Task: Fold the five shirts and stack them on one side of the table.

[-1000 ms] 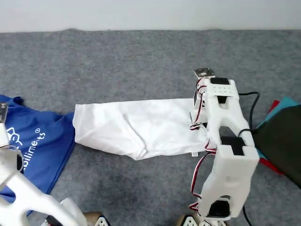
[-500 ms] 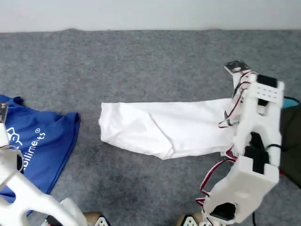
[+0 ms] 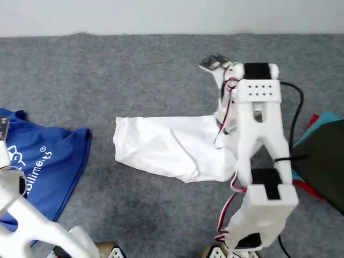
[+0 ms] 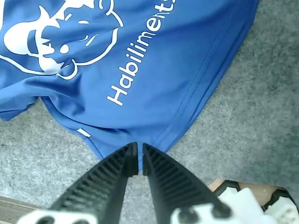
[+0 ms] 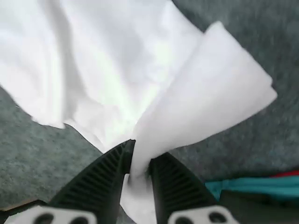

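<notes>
Back toward 9 o'clock swings the right pincer (image 5: pixel 140 154), pinching the white shirt (image 3: pixel 166 145) mid-fold; left pincer (image 4: pixel 139 147), pressed together, hangs over the unfolded blue shirt (image 3: pixel 48 156). Most folding seemingly is done.

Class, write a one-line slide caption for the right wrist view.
Right gripper shut on a pinched fold of the white shirt, the rest spread over the grey table.

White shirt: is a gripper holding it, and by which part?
Yes. The right gripper pinches the white shirt by a bunched fold at its end nearest that arm.
</notes>
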### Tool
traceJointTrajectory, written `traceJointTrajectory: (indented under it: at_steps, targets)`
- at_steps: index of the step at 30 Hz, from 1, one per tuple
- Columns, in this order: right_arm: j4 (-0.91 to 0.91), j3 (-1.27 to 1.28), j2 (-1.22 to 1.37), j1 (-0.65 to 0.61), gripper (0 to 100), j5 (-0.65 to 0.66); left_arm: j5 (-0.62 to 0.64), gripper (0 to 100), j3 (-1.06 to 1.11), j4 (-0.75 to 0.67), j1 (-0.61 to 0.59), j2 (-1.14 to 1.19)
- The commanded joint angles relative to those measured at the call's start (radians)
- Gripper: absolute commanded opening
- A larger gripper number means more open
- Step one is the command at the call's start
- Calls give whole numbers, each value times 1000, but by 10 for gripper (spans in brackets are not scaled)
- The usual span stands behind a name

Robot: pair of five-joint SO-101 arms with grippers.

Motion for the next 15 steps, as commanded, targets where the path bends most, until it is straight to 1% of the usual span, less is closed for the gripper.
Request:
traceJointTrajectory:
  at_steps: [1, 8, 12, 15]
  targets:
    - [42, -52, -104, -122, 10, -46, 8, 37, -8, 21, 8, -26]
    - [25, -54, -114, -323, 10, -107, 8, 37, -10, 11, 9, -26]
    - [-44, -48, -102, -387, 10, -123, 8, 37, -4, 14, 3, -28]
    - [-59, -54, -47, -421, 10, -123, 8, 37, -4, 15, 3, -28]
